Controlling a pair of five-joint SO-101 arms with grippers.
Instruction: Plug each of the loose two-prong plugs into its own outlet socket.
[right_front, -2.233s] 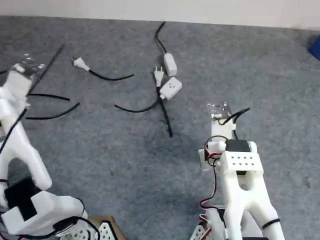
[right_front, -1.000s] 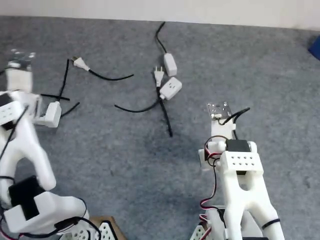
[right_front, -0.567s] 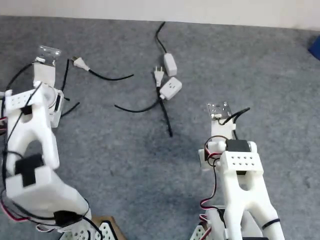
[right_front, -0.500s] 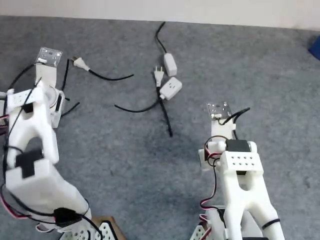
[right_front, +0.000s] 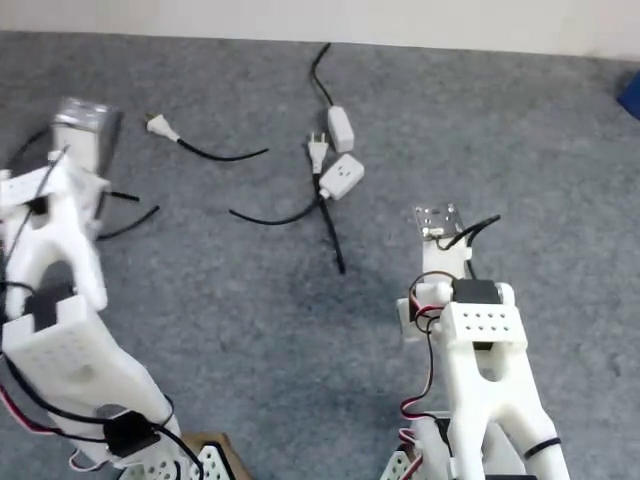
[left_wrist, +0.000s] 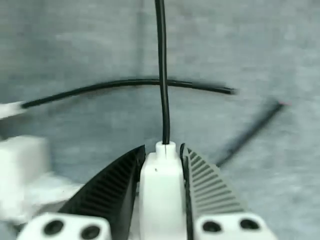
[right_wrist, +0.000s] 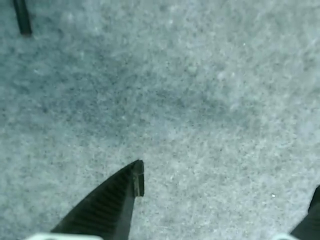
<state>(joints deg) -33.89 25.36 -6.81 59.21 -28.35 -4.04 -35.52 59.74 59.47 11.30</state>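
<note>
My left gripper (left_wrist: 162, 150) is shut on a white plug (left_wrist: 161, 185) whose black cord (left_wrist: 161, 75) runs straight away from the fingers. In the high view the left arm (right_front: 55, 220) stands at the table's left edge. A second white two-prong plug (right_front: 158, 126) lies loose at the back left on its black cord. A third plug (right_front: 318, 150) lies between two white outlet sockets (right_front: 341, 128) (right_front: 341, 177) at the back centre. My right gripper (right_wrist: 225, 185) hangs open over bare carpet, and the right arm (right_front: 470, 330) stands at the front right.
Grey carpet (right_front: 250, 320) covers the table. Loose black cords (right_front: 130, 215) cross beside the left arm, and another cord (right_front: 330, 235) trails from the sockets toward the middle. A black cord end (right_wrist: 22, 17) lies at the edge of the right wrist view.
The left arm has swung in from the far left and come down, carrying its plug and cord along. The right arm, the sockets and the other plugs have stayed put.
</note>
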